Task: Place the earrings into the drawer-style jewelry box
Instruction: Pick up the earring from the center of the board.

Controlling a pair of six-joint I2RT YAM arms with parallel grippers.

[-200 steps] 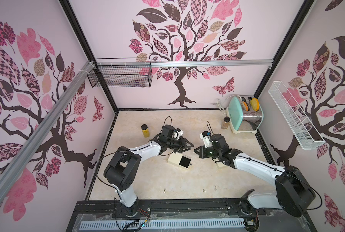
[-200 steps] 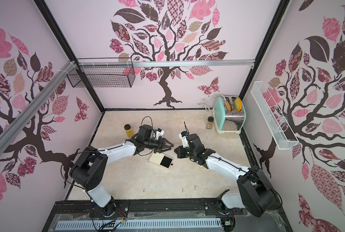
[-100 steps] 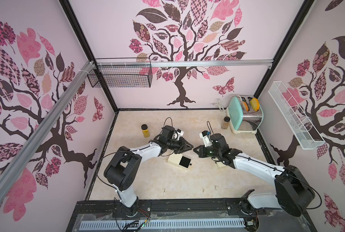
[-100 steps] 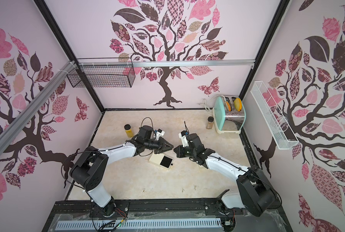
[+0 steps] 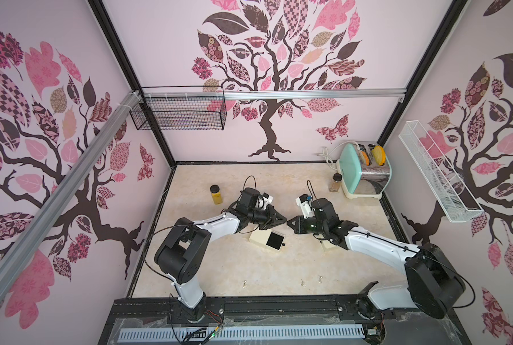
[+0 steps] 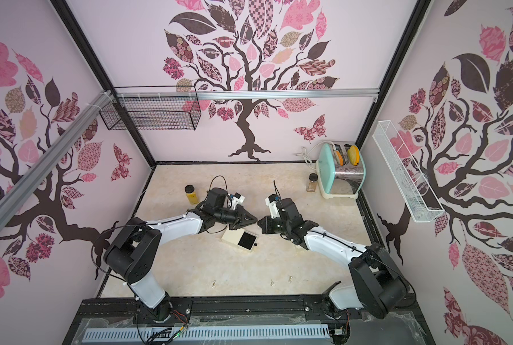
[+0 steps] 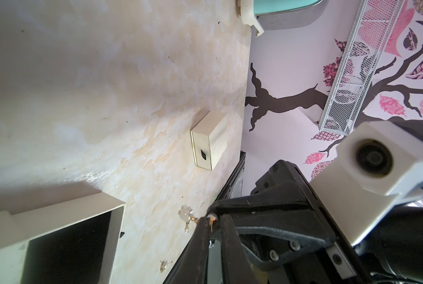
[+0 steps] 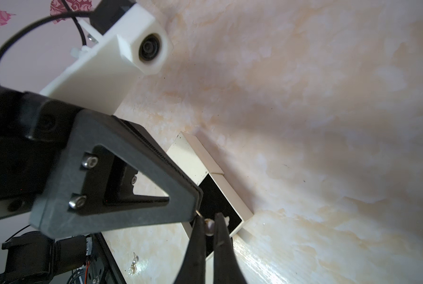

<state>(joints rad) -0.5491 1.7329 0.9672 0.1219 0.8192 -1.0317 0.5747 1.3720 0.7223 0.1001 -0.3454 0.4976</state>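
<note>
Earrings [image 5: 244, 283]: 3 on table [image 5: 219, 268], lower frame; 4th clamped in R gripper [image 8: 209, 231] by empty drawer [image 5: 274, 240]. L gripper [image 7: 211, 228] at it, can't tell if shut.

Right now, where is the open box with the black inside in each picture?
In both top views: the open box lies mid-table.
Left wrist view: only a corner, cut off by the picture's edge.
Right wrist view: mid-picture, partly hidden by the left end effector.
Shared landmark: the marbled table.
</note>
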